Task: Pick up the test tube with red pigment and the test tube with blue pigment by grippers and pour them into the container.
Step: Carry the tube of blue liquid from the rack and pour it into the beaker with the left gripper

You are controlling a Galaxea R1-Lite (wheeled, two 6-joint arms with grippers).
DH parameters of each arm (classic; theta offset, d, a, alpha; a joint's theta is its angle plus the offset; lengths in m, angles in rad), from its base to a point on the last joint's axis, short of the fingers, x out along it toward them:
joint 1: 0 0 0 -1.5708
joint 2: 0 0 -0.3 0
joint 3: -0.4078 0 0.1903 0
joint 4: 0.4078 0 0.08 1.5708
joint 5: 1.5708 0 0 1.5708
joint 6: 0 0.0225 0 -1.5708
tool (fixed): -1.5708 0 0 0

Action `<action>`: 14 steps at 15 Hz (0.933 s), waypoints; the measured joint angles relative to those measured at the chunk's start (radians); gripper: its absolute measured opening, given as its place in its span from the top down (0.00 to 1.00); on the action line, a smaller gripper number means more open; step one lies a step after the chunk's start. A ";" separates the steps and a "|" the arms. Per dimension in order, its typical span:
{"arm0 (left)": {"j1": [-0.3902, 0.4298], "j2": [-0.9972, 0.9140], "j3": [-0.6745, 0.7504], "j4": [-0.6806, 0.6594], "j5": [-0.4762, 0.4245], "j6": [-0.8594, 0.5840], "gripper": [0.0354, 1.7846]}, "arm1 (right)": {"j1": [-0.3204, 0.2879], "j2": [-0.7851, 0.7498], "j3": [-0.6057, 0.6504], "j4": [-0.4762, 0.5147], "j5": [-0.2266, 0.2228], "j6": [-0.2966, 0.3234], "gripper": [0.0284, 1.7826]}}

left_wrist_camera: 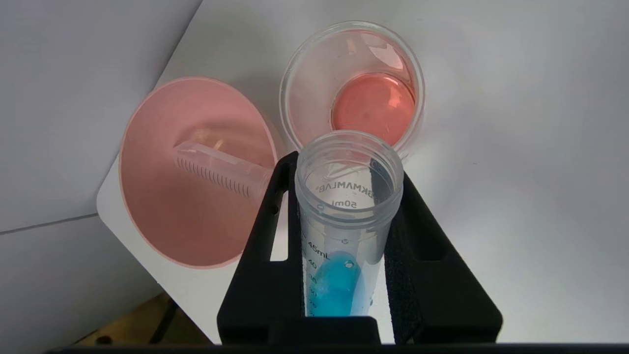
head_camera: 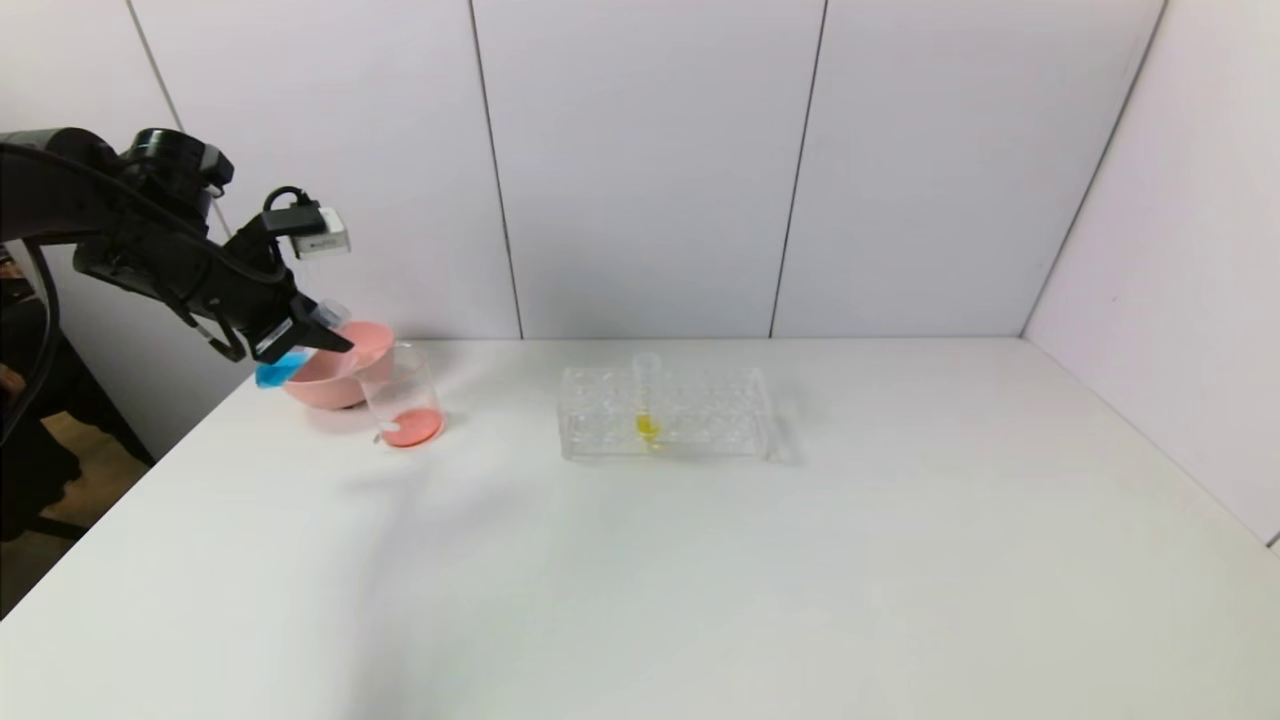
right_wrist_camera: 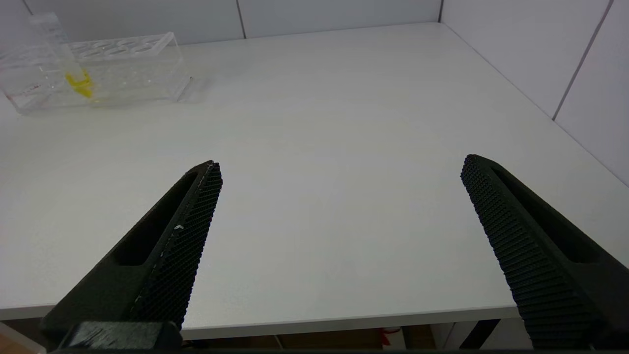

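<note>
White matte table [head_camera: 700, 580] backed by pale panelled walls; clear acrylic rack [head_camera: 665, 412] sits mid-table, rectangular, holed top, one yellow-liquid tube [head_camera: 646, 400] standing upright in it; pink bowl [head_camera: 340, 365] at the far left edge, smooth opaque plastic, rounded, with an empty clear graduated tube [left_wrist_camera: 218, 169] lying on its side inside, probably the spent red one though no pigment shows in it; container [head_camera: 403, 395] touching or just beside the bowl on its rack side, clear glass, straight walls, shallow red-orange liquid pooled at the bottom, so the red pour looks done.

Left gripper [head_camera: 300, 335] raised over the bowl's near-left side, black ribbed jaws clamped on the test tube with blue pigment [left_wrist_camera: 344, 231]; tube is clear plastic, printed volume marks, open round mouth uncapped, tapered end with blue liquid; long axis tilted, mouth aimed toward the container, blue end lower and back toward the arm, so nothing is flowing yet. Key relation: container mouth lies just ahead of and below the tube mouth; next move likely calls for a small advance and raising the blue end past level; risk of spilling into the bowl or onto the table if short.

Right gripper [right_wrist_camera: 339, 196] parked low at the near table edge, well apart, jaws spread wide and empty; left arm is clearly nearer.
</note>
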 joint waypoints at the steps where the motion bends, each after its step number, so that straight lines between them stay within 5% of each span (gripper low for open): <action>1: -0.004 0.001 0.000 -0.008 0.014 0.004 0.75 | 0.000 0.000 0.000 0.000 0.000 0.000 0.00; 14: -0.065 0.020 0.000 -0.077 0.188 0.090 0.75 | 0.000 0.000 0.000 0.000 0.000 0.000 0.00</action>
